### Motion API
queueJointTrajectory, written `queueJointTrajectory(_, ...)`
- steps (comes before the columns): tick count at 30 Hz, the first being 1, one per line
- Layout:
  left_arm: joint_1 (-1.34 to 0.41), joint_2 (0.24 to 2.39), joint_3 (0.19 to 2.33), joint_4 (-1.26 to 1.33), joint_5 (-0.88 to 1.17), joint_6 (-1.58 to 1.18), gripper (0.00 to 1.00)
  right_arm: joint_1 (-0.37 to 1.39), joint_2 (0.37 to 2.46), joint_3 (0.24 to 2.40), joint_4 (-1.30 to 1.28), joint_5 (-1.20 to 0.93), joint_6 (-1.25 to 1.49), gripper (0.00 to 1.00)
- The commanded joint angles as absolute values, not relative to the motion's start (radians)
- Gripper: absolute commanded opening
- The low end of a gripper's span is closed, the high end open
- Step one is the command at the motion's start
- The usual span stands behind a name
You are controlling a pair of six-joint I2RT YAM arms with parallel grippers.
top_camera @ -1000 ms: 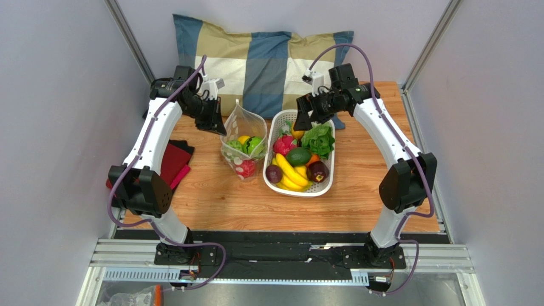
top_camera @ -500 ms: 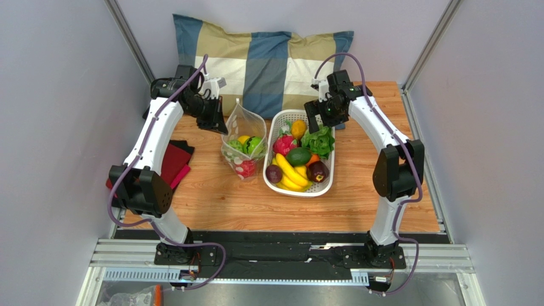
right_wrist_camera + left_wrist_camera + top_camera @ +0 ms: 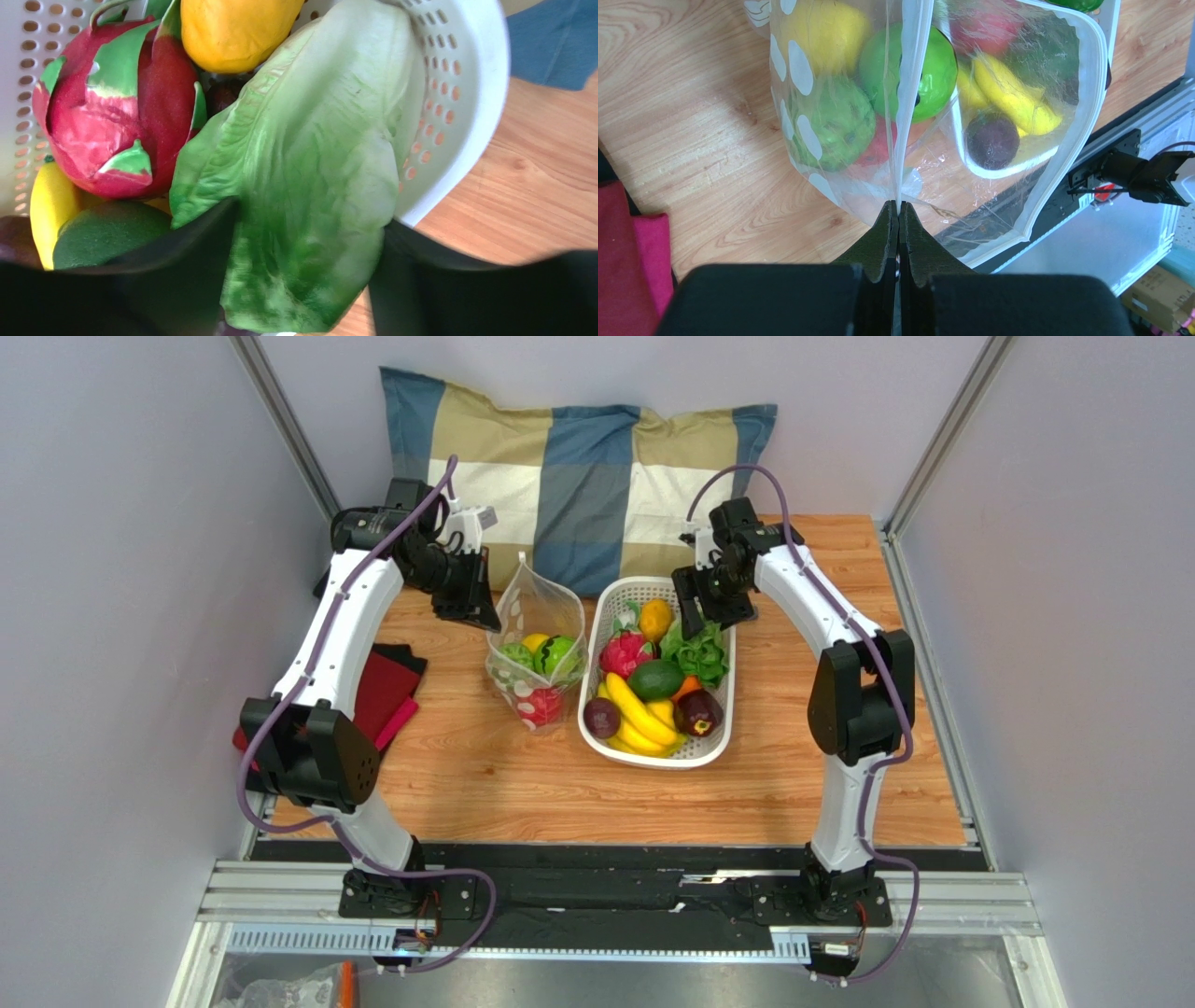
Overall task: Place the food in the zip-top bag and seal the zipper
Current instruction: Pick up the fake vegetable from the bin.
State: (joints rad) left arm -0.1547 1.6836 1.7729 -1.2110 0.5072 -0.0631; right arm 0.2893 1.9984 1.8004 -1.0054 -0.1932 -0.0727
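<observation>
Pincer, left: was shut tight on the bag's top edge, holding it up.
Bag: stood on the tabletop, just left of the basket.
Zipper: was unsealed, and the rim bowed open away from the pinched point.
Bag contents: were a lemon, two green fruits and an apple low between them.
Pincer, right: was spread wide with one finger on each side of the lettuce; whether it pressed the leaf could not be told.
Lettuce: lay in the basket against its far right wall, beside a dragon fruit.
Pillow: was at the tabletop's far edge, behind both arms.
</observation>
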Motion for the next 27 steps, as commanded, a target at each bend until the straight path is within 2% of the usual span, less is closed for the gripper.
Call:
queueJointTrajectory(1, -0.158, 1.681, 1.812, -1.195, 0.511, -0.067, 0.0, 0.293, 2.016, 1.864, -1.077, -0.281, -0.057, 0.39)
queueJointTrajectory(4, -0.158, 1.675, 1.809, -1.193, 0.512, -0.069, 0.0, 0.285, 1.997, 1.878, -1.081, -0.31, -0.06, 0.12)
queueJointTrajectory(6, -0.158, 1.677, 1.806, -1.192, 0.512, -0.067, 0.0, 0.275, 1.985, 1.891, -1.083, -0.327, -0.074, 0.0)
queueJointTrajectory(12, -0.158, 1.672, 1.804, -1.192, 0.518, -0.067, 0.0, 0.235, 1.915, 1.951, -1.088, -0.458, -0.127, 0.0)
queueJointTrajectory(17, -0.158, 1.672, 1.804, -1.189, 0.52, -0.069, 0.0, 0.235, 1.853, 1.914, -1.011, -0.502, -0.235, 0.0)
queueJointTrajectory(22, -0.158, 1.671, 1.807, -1.187, 0.519, -0.071, 0.0, 0.235, 1.891, 1.968, -0.986, -0.514, -0.333, 0.0)
queueJointTrajectory(27, -0.158, 1.666, 1.804, -1.187, 0.515, -0.069, 0.0, 0.245, 1.922, 1.994, -0.996, -0.673, -0.406, 0.0)
